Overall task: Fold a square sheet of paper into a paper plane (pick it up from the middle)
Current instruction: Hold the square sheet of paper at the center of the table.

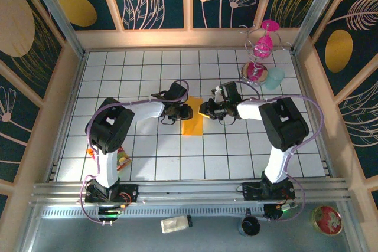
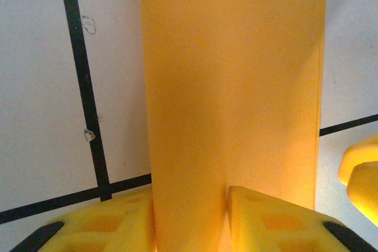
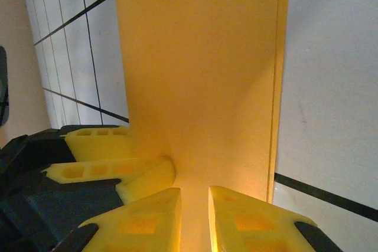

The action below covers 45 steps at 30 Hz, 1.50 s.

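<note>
The left gripper and right gripper crowd the folded paper at the centre of the table. Room lies open in front and at far left; a pink wire stand blocks the far-right corner, a snack packet the near left.

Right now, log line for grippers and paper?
sheet: folded, on table | left gripper: fingers astride sheet, grip unclear | right gripper: closing over sheet, not yet pinching

Two six-joint arms, left arm and right arm, white moulded link shells, black joint housings, thin lilac cables looped alongside, black bolted bases, black left hand, black right hand, yellow ribbed fingers with recessed square pockets
</note>
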{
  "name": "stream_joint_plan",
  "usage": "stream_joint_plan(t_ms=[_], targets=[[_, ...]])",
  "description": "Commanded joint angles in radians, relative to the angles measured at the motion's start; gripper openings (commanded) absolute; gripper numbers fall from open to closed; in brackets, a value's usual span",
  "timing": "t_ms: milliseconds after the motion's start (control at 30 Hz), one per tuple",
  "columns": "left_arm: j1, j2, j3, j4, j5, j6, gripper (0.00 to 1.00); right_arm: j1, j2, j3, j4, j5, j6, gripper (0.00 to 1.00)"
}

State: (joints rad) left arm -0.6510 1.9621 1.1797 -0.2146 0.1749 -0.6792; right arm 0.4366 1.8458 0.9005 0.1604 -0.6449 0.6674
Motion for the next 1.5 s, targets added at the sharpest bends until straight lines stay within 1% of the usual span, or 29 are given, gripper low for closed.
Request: stream_joint_plan(t_ms=[0,433,767,867,967,1133,1233,1300,1400,1467], targets=[[-0.009,0.110,-0.031,-0.035,0.000,0.027,0.37,0.008,0.026,0.032,0.008,-0.016,-0.021,0.20],[-0.008,0.132,-0.032,-0.040,-0.004,0.035,0.38,0.028,0.074,0.052,-0.022,-0.024,-0.043,0.17],[-0.007,0.117,-0.037,-0.037,-0.021,0.027,0.37,0.026,0.144,0.026,-0.188,0.096,-0.110,0.11],[-0.008,0.080,-0.025,-0.045,-0.038,0.017,0.37,0.026,0.172,0.023,-0.242,0.133,-0.123,0.09],[-0.008,0.009,0.002,-0.055,-0.068,-0.007,0.37,0.026,0.195,0.023,-0.282,0.165,-0.135,0.07],[-0.003,-0.121,0.045,-0.069,-0.164,-0.049,0.38,0.026,0.234,0.032,-0.330,0.222,-0.150,0.04],[-0.001,-0.177,0.057,-0.067,-0.175,-0.059,0.38,0.025,0.249,0.034,-0.346,0.248,-0.152,0.03],[-0.001,-0.193,0.060,-0.048,-0.132,-0.058,0.38,0.027,0.256,0.037,-0.352,0.263,-0.150,0.03],[-0.004,-0.179,0.056,0.005,0.014,-0.063,0.32,0.028,0.262,0.037,-0.355,0.279,-0.144,0.03],[-0.005,-0.156,0.042,0.048,0.096,-0.086,0.26,0.030,0.266,0.035,-0.354,0.283,-0.140,0.02]])
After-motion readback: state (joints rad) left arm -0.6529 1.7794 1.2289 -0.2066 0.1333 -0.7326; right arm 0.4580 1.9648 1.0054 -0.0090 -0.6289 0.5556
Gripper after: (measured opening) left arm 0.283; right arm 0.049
